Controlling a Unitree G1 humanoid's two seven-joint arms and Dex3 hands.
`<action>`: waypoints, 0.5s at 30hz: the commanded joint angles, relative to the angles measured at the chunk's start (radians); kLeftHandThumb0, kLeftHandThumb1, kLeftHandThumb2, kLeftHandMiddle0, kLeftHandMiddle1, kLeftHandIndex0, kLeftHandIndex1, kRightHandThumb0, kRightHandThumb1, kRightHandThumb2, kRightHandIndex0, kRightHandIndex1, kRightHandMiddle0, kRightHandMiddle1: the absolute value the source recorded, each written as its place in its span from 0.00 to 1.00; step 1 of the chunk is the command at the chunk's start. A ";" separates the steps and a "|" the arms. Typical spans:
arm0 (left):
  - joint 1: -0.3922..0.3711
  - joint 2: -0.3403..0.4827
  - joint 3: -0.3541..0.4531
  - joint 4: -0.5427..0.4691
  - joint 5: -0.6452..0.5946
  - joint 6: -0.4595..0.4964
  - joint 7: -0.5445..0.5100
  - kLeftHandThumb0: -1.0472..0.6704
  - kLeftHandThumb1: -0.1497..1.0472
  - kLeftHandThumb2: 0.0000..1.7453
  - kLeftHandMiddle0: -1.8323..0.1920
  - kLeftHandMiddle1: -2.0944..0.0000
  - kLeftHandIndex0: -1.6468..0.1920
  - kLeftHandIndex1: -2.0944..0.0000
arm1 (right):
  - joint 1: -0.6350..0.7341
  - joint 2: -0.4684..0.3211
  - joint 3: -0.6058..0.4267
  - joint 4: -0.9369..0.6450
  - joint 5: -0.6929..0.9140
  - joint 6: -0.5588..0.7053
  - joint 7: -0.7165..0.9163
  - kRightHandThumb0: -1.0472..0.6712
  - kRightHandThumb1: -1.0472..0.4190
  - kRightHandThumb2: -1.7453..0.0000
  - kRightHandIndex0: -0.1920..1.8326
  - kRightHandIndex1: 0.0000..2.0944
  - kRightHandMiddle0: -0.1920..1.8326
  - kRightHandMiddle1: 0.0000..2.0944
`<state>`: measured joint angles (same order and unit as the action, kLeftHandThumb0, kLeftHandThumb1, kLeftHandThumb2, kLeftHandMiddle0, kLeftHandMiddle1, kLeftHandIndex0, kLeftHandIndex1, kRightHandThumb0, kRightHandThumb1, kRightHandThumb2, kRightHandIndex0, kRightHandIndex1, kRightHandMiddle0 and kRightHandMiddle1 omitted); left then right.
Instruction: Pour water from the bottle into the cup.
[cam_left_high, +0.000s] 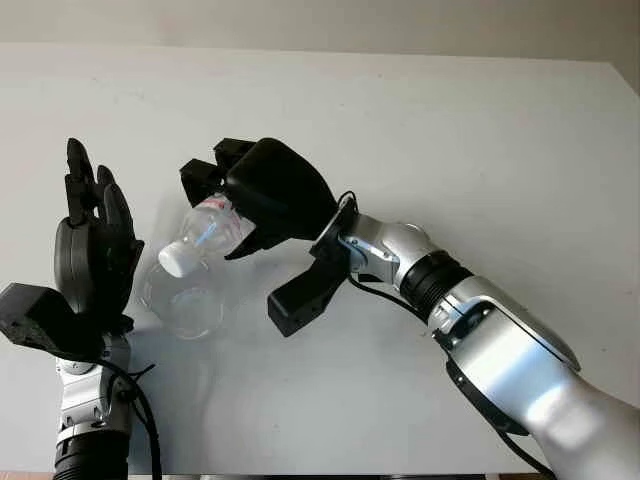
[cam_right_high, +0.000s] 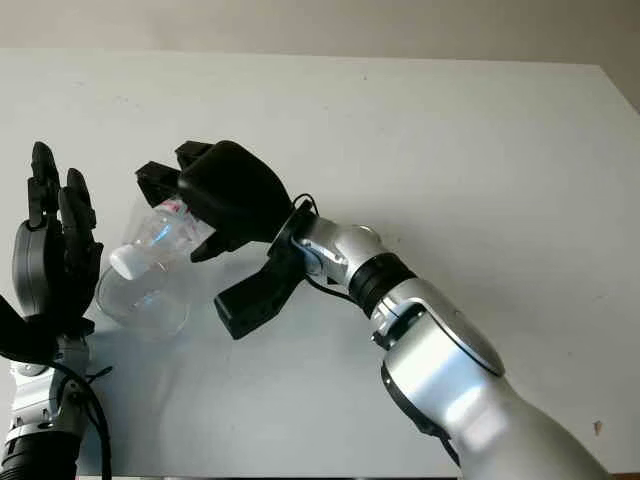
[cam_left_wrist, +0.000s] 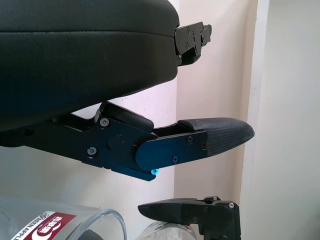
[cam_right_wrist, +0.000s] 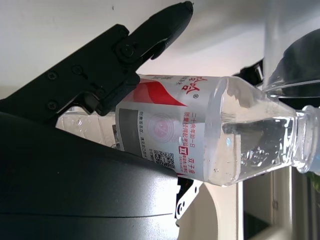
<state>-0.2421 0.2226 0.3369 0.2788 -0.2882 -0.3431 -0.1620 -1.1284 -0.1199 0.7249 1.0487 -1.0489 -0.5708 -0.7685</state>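
Left hand (cam_left_high: 92, 250), open and upright at the near left edge of the white table (cam_left_high: 480, 150), stands just beside the clear cup (cam_left_high: 185, 300). Right hand (cam_left_high: 262, 195) clamps the bottle (cam_left_high: 208, 232), held about level over the cup's rim. The right wrist view adds the bottle's red-and-white label (cam_right_wrist: 170, 135) and the water inside.

Bottle (cam_right_wrist: 210, 135): clear, smooth, glossy plastic; printed paper or film label (cam_right_wrist: 160, 130), white with red and grey; white cap (cam_left_high: 174, 259), matt-looking.
Cup (cam_left_high: 185, 300), lower left of frame: transparent, glossy, thin-walled; glass or plastic cannot be told.
Right hand (cam_left_high: 262, 192), centre: black shell, smooth, satin sheen.
Left hand (cam_left_high: 92, 250), far left: black, matt; fingertip pad (cam_left_wrist: 227, 134) finely textured, rubber-like.
Right forearm (cam_left_high: 520, 350): silver, glossy, metallic-looking.
Table (cam_left_high: 450, 130): white, matt, smooth.
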 joint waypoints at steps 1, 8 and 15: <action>0.016 -0.022 -0.007 0.015 0.003 -0.009 0.000 0.17 1.00 0.33 0.99 0.97 1.00 0.98 | -0.049 -0.002 0.021 -0.017 -0.027 0.011 -0.064 0.43 0.04 0.97 0.65 1.00 0.39 1.00; 0.014 -0.027 -0.005 0.004 -0.006 0.002 0.005 0.16 1.00 0.32 0.99 0.97 1.00 0.98 | -0.091 0.004 0.135 0.011 -0.178 0.153 -0.301 0.40 0.03 0.97 0.70 1.00 0.44 1.00; 0.011 -0.022 -0.003 0.013 -0.004 -0.001 0.003 0.16 1.00 0.31 0.99 0.97 1.00 0.99 | -0.119 -0.002 0.174 0.018 -0.208 0.203 -0.350 0.38 0.02 0.97 0.71 1.00 0.41 0.99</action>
<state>-0.2451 0.2168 0.3350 0.2761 -0.2913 -0.3424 -0.1596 -1.2188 -0.1197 0.8916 1.0713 -1.2501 -0.3841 -1.1057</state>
